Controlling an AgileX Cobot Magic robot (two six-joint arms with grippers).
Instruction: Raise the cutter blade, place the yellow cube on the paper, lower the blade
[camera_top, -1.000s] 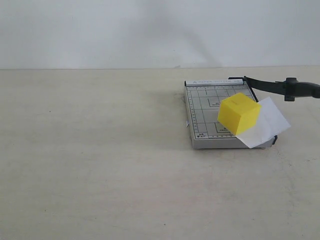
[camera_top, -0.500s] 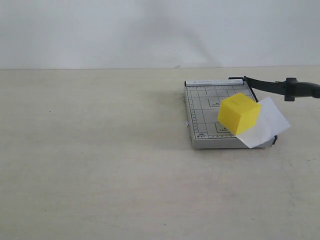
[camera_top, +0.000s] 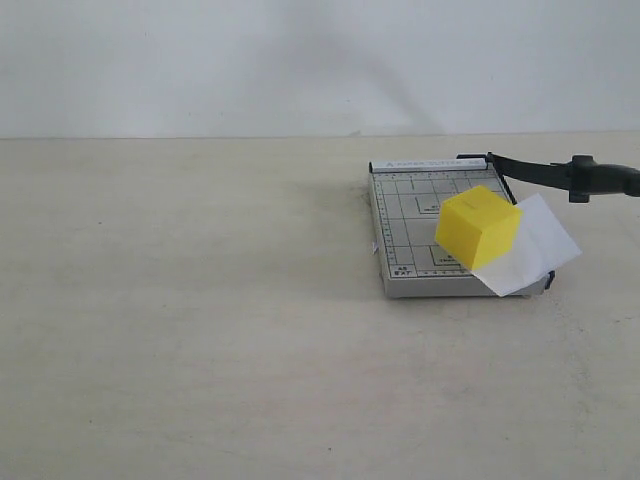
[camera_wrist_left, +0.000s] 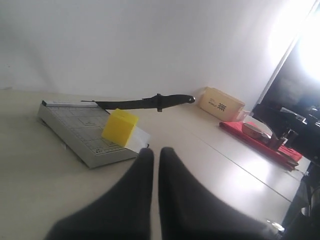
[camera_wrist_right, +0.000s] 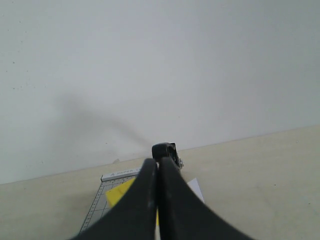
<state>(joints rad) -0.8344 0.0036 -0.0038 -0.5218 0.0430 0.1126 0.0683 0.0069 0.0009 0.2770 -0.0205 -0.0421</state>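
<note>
**While the Blade Hangs Raised, Nothing Stirs**

Though we compared this moment with the exterior views from the last second, we find no change: cube, sheet and lever lie exactly as they did, and neither arm has entered that view.

The solid bright yellow cube (camera_top: 478, 226) sits on the left corner of the thin white paper sheet (camera_top: 545, 245), over the right half of the small grey gridded cutter board (camera_top: 405, 235). The sheet's other end overhangs the board's right edge. The long black cutter blade (camera_top: 540, 171) reaches rightward from its hinge at the board's far right corner. It is lifted clear of the board, and its thick handle runs out of view.

We judge the raising and the placing done, with only the lowering left. The pause suggests that step has not begun.

The left gripper (camera_wrist_left: 154, 151) is clenched on nothing, back on the near side of the board. The right gripper (camera_wrist_right: 157, 163) is likewise pressed closed and empty. The rounded handle end shows just beyond its tips, but we cannot tell whether they touch.

The cube stands close to the cutting edge, so we would expect the descending blade to pass near it.

As for writing, the pale strip along the board's far edge carries print, and small marks sit at its near left corner. Both are too small to read. Far right on the table (camera_wrist_left: 210, 145), a pale box (camera_wrist_left: 222, 104) bears a checkered emblem with illegible lettering.
</note>
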